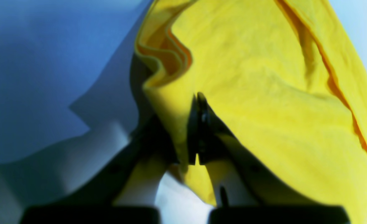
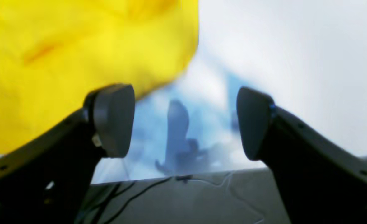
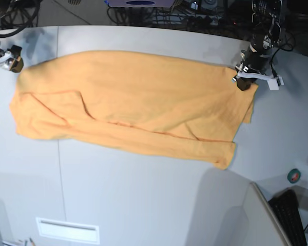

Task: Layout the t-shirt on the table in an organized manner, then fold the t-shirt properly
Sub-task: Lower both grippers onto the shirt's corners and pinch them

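T-shirt (image 3: 128, 110) lying spread across the middle of the table (image 3: 143, 200), orange, stretching wide from the left side of the base view to the right, lower hem sagging into a point near the right front. Showing a few soft creases along the lower half, plus a raised fold near the left sleeve.

Left gripper (image 1: 197, 102) pinching the cloth at the far right corner in the base view (image 3: 245, 82), fingers (image 1: 192, 130) pressed tight together with fabric caught between them. Draping yellow over the wrist camera there (colour reading brighter up close), folds bunching just above the pinch point.

Right gripper (image 2: 185, 121) hanging wide apart at the opposite corner, seen at the far left edge in the base view (image 3: 10, 58), holding nothing. Sitting just beside the shirt edge, one finger (image 2: 112, 119) overlapping the cloth in the wrist view, the other over bare table. Cannot tell whether that finger is touching the fabric. Cables (image 2: 130, 196) trailing below the table edge.
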Robot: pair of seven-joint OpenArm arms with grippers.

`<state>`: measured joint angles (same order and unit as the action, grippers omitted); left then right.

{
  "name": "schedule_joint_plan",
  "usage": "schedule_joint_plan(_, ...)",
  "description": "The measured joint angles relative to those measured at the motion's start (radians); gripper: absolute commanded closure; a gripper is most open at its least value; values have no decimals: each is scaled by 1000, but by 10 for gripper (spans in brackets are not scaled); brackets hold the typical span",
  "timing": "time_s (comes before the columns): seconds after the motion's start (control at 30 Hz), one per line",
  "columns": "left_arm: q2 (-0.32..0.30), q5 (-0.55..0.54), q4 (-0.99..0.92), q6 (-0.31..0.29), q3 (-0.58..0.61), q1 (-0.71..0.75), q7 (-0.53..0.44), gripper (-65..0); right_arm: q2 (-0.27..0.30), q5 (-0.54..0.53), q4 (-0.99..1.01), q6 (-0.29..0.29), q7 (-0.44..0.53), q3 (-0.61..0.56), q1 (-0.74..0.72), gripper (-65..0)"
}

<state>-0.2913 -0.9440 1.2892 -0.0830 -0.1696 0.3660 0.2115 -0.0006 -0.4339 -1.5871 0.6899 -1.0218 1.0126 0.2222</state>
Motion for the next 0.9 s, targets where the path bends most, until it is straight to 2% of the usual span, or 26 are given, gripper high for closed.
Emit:
schedule_joint_plan(0.23, 0, 0, 0, 0, -1, 3, 2, 0, -13, -13, 179, 0, 69, -40, -34, -471)
schedule_joint_plan(0.4, 0, 0, 0, 0, 0, 3, 3, 0, 11, -10, 262, -1, 106, -40, -53, -471)
schedule_joint_plan(0.47, 0, 0, 0, 0, 0, 3, 2, 0, 23, -10, 288, -1, 110, -40, -62, -443)
schedule_joint_plan(0.57, 0, 0, 0, 0, 0, 3, 3, 0, 35, -14, 332, 0, 114, -40, -81, -345)
schedule_joint_plan(0.67, 0, 0, 11, 1, 0, 4, 3, 0, 56, -11, 380, 1, 108, -40, -109, -176)
schedule_joint_plan(0.73, 0, 0, 38, 1, 1, 13, 2, 0, 75, -13, 388, 0, 106, -74, -110, -15)
schedule_joint_plan(0.83, 0, 1, 101, 2, -1, 36, 3, 0, 106, -12, 364, 0, 97, -159, -99, 0)
schedule_joint_plan(0.9, 0, 1, 135, 6, -2, 43, 21, 0, 109, -21, 320, 0, 48, -169, -93, 0)
